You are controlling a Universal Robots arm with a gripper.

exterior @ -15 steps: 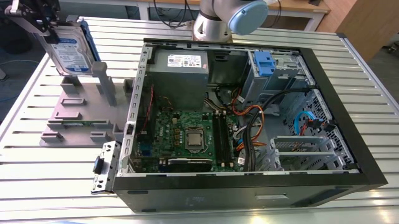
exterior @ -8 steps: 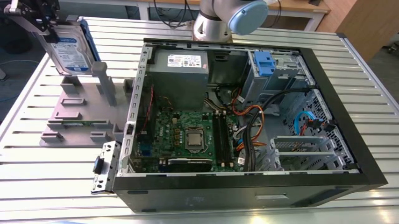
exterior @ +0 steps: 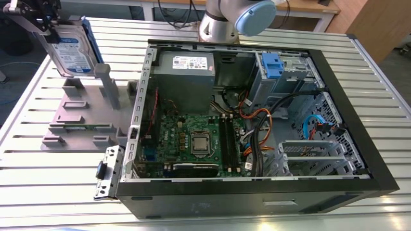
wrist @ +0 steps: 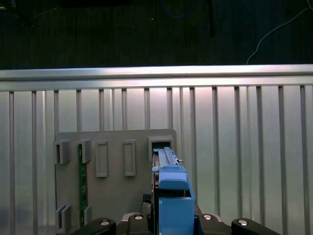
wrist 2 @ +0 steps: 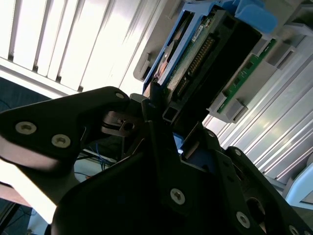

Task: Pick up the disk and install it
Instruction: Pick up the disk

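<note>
Blue-framed disk clenched in hand, long axis upright, above stand; cage well off toward exterior view's right.

1. The disk is silver-grey with a white-and-blue label, and its carrier bracket is bright blue.
2. The stand is plain grey and holds a green circuit strip.
3. The table is silver metal, striped by parallel slots.
4. The computer case is black, and its motherboard is green.
5. The power supply box is grey with a white label.
6. The drive cage tab is blue.
</note>
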